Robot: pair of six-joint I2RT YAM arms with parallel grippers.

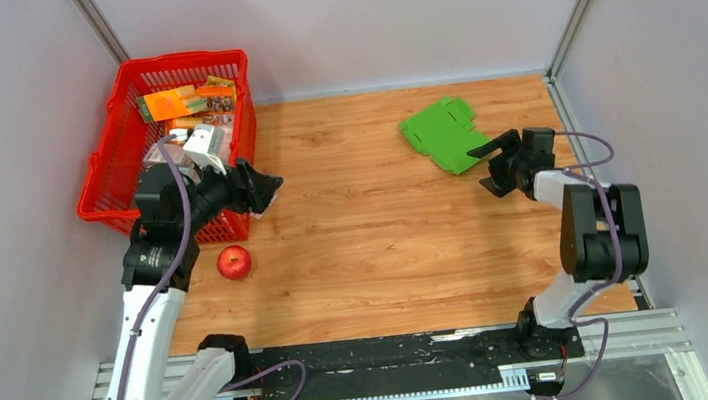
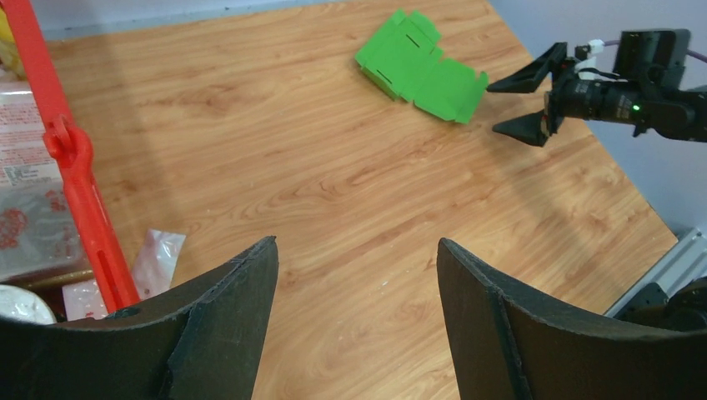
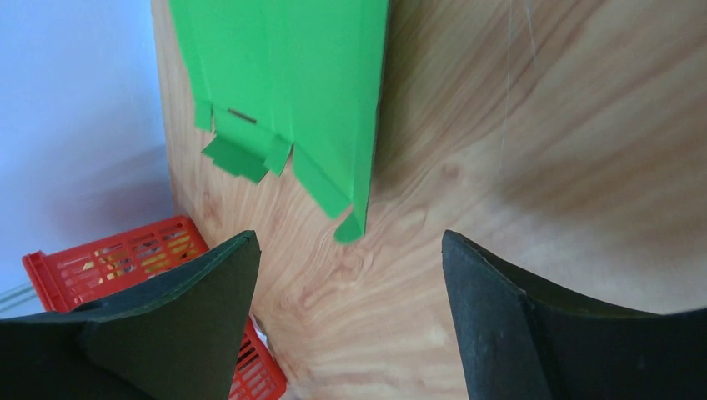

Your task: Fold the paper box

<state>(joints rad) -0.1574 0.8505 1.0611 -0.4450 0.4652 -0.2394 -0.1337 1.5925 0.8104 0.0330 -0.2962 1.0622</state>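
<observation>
Wood-grain tabletop point(image 1: 373, 228): bright green die-cut card paper box point(image 1: 443, 134) lies unfolded, far right. Right gripper point(image 1: 486, 171) sits just beside it, jaws spread; left gripper point(image 1: 272, 191), jaws spread, is well apart at left. Folding apparently not begun.

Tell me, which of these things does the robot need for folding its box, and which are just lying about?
For the job: green paper box, not yet folded; right tool, open just beside it.
Lying about: red basket; packets inside it; apple near the basket.
</observation>
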